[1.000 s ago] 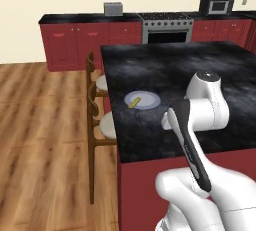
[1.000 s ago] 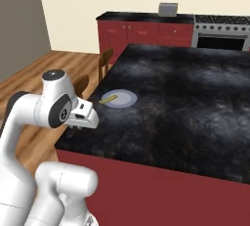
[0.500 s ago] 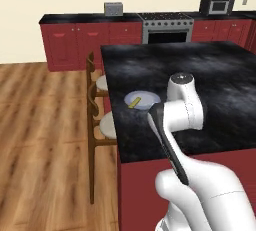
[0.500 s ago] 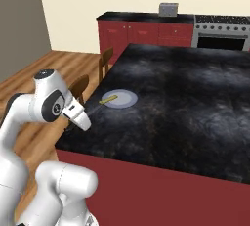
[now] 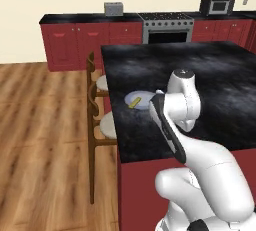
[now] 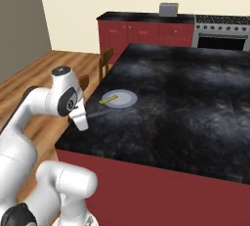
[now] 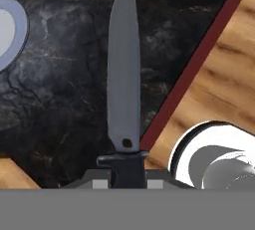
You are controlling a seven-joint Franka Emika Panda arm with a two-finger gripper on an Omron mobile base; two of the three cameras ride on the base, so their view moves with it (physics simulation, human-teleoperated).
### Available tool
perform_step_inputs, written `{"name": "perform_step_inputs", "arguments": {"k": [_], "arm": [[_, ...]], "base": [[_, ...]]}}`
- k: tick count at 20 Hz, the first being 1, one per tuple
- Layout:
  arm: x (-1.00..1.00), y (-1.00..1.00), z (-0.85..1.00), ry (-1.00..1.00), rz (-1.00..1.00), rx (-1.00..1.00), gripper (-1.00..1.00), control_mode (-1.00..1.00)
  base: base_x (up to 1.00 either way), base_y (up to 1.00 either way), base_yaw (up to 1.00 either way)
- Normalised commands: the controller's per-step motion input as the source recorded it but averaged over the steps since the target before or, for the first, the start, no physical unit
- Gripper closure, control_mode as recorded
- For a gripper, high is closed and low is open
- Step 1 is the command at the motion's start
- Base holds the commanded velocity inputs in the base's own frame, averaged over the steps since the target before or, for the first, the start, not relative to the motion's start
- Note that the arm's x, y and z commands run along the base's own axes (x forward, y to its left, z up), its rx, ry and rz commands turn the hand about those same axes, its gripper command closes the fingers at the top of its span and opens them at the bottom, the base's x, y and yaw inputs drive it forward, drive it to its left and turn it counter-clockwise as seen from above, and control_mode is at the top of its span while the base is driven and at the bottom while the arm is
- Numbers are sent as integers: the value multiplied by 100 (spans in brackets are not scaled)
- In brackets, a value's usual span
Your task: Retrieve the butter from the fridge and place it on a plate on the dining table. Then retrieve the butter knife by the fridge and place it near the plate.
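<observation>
My gripper point(image 6: 82, 119) point(image 7: 128, 183) is shut on the dark handle of the butter knife point(image 7: 124, 74) point(image 6: 97, 113). It hovers over the near left corner of the dining table point(image 5: 210, 75) point(image 6: 185, 98) point(image 7: 60, 104). The grey blade points toward the plate point(image 6: 122, 99) point(image 5: 142, 98) point(image 7: 7, 30), stopping a short way from its rim. The yellow butter point(image 6: 108, 99) point(image 5: 134, 102) lies on the plate's left part. In the left base view my own arm hides the gripper. The fridge is out of view.
Wooden chairs point(image 5: 95, 107) point(image 6: 105, 61) stand along the table's left side, and the white round shape past the table edge in the hand view is part of my own body. Red wall cabinets with a stove point(image 5: 165, 30), toaster point(image 6: 168, 9) and microwave point(image 5: 215, 5) line the back.
The arm has swung left along the table's near edge and the hand has turned, still gripping the knife. Plate and butter have not moved.
</observation>
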Motion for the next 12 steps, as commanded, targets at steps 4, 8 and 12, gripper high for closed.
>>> {"name": "perform_step_inputs", "arguments": {"k": [4,8,12], "arm": [[76,0,-10,0,-4,3,100,-100],[66,0,-10,0,-3,13,100,-100],[54,0,-20,-2,-7,11,100,-100]], "base": [[0,0,0],[0,0,0],[0,0,0]]}}
